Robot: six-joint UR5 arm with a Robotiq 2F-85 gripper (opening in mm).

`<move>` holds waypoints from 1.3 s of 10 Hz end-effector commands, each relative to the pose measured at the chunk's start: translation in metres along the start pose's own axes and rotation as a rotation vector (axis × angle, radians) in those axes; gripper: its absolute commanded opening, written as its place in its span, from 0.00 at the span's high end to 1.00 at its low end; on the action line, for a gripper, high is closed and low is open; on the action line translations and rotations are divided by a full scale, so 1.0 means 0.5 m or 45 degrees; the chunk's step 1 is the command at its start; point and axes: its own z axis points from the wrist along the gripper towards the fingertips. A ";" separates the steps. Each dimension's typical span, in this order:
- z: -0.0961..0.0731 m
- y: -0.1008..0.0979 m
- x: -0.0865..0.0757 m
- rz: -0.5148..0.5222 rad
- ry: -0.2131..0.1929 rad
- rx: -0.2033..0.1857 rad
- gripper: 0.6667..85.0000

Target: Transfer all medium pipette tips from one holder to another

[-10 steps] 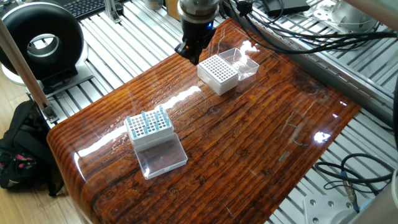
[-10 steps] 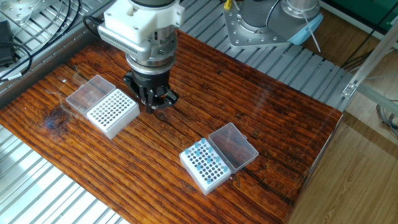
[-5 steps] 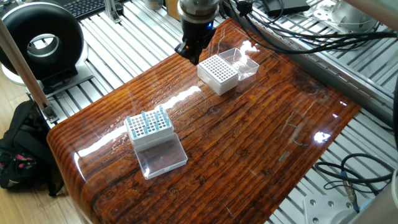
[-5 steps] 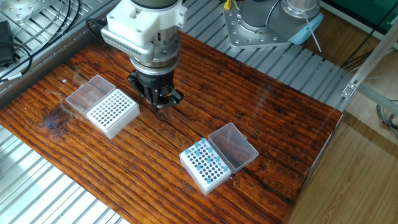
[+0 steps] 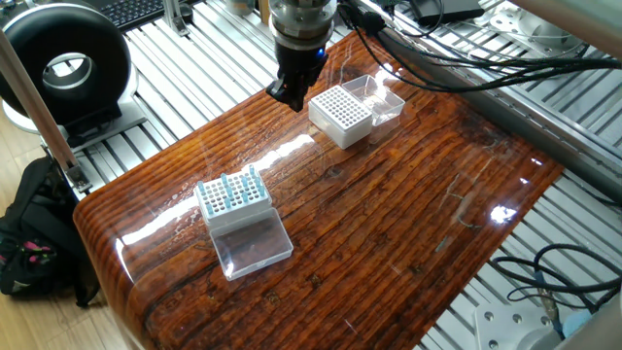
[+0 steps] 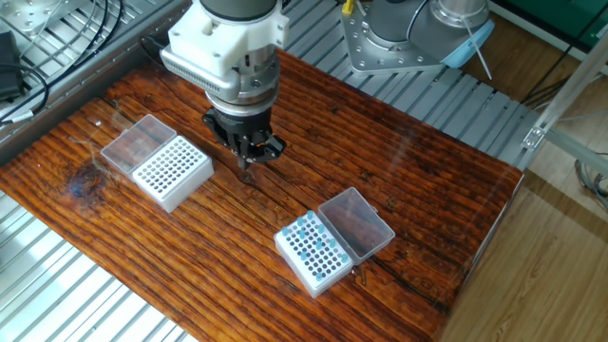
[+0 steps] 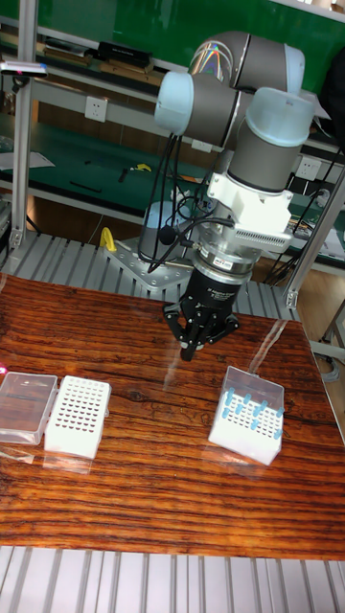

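1. On a frame of aluminium rails sits the desk [image 6: 399,180], a glossy dark-wood slab with a rounded edge; it carries two tip holders set well apart.
2. Above the desk hangs the UR5 arm [image 7: 240,86], grey with pale-blue joint caps, its wrist pointing straight down over the wood between the two holders, nearer the white one.
3. At the wrist's end the black claw [image 6: 249,163] hovers well above the bare wood, touching neither holder. Its fingers come together to a narrow point; I cannot tell whether anything is pinched between them.
4. Beside the claw stands the white holder [image 6: 173,171], a block with a grid of holes, its clear hinged lid [image 6: 136,142] lying open flat on the side away from the claw. I cannot make out any tips in its holes.
5. Towards the opposite edge of the desk stands the second holder [image 6: 312,253], also with a clear lid [image 6: 358,224] folded open beside it.
6. Smallest of all, the medium pipette tips [image 7: 251,410] stand upright in that second holder, slender pale-blue cones poking above its top face, filling only some of the holes.
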 end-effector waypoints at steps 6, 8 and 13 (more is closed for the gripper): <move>-0.010 0.075 -0.012 0.104 -0.017 -0.197 1.00; -0.009 0.068 -0.011 0.097 -0.015 -0.181 1.00; -0.006 0.009 0.044 -0.065 0.112 -0.036 1.00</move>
